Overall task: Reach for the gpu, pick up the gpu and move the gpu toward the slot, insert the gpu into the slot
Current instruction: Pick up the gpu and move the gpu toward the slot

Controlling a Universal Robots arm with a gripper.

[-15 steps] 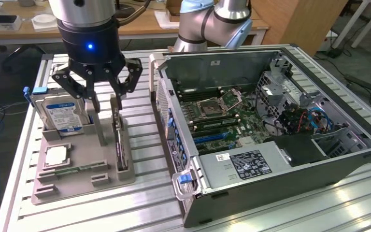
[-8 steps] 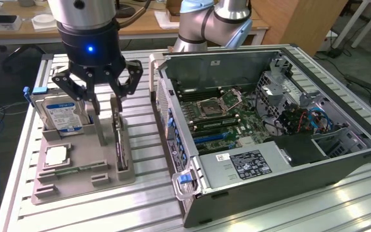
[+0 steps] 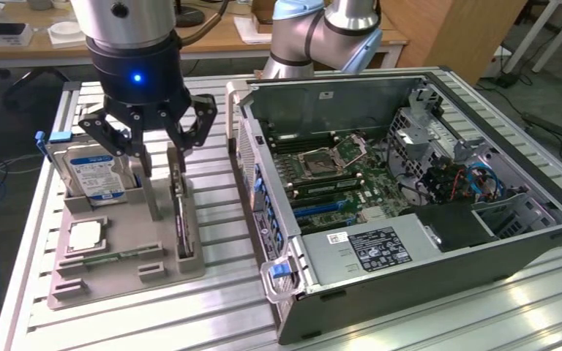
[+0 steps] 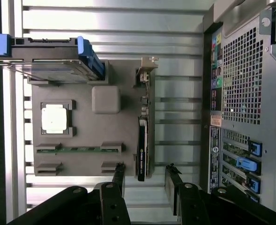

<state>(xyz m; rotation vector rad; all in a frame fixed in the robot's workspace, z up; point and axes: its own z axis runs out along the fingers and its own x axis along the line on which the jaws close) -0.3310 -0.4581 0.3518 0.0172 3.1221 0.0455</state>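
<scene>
The gpu, a thin dark card, stands on edge in the grey holder tray at the exterior view's left. Its metal bracket is at the end away from my fingers. My gripper hangs open just above the card. In the wrist view my gripper has one finger on each side of the gpu at its near end, not touching it. The slot is a long connector on the green motherboard inside the open computer case.
The tray also holds an upright hard drive with a blue-white label, a square processor chip and a memory stick. The case's rear panel stands close beside the tray. All rest on a slatted aluminium table.
</scene>
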